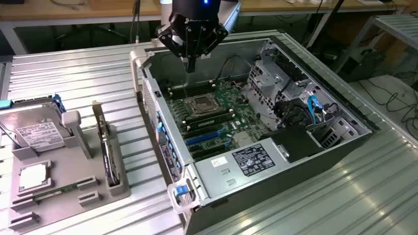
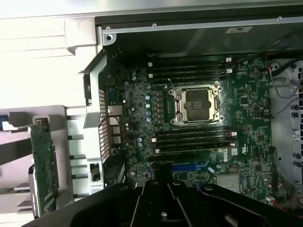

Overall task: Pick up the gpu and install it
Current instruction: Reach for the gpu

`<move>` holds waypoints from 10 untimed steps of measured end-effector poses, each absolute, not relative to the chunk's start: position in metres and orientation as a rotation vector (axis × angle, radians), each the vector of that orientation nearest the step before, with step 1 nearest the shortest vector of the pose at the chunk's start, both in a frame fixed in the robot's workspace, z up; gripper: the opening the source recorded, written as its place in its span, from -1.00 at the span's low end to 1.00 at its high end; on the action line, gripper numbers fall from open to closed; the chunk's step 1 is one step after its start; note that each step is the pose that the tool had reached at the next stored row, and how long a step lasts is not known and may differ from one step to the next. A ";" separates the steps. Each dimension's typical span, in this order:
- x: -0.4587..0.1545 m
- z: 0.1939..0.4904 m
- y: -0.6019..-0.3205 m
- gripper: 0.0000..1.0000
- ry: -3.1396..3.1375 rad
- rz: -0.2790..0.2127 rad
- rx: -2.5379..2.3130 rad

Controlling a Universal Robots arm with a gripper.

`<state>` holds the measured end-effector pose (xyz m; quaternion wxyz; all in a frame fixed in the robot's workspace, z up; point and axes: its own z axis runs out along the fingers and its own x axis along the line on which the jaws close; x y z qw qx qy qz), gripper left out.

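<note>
Pincer (image 1: 190,67) is clenched with nothing in it, both fingers pressed together and pointing straight down. It hangs over the far end of the open PC case (image 1: 339,142), above the motherboard (image 2: 142,118) and near the bare CPU socket (image 2: 196,105).

From the wrist view you look straight down onto the board: the socket with black memory slots on both sides, a blue slot (image 2: 189,166) just beside the pincer's black body, and a Dell logo (image 2: 230,152) I can just about read. The exterior view gives the power supply sticker (image 1: 251,159), black and white, but the print is too small to make out.

The gpu (image 1: 107,156) isn't in the case. It stands on edge in a slot of the grey holder (image 1: 91,188) on the counter (image 1: 85,78), on the exterior view's left, well apart from the pincer. That view gets it edge-on, while the wrist view shows its green face. A hard drive (image 1: 36,132) sits in the same holder, label unreadable.
</note>
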<state>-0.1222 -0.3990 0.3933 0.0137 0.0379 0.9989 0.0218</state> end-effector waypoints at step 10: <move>-0.139 0.393 -0.400 -0.79 3.111 0.068 0.118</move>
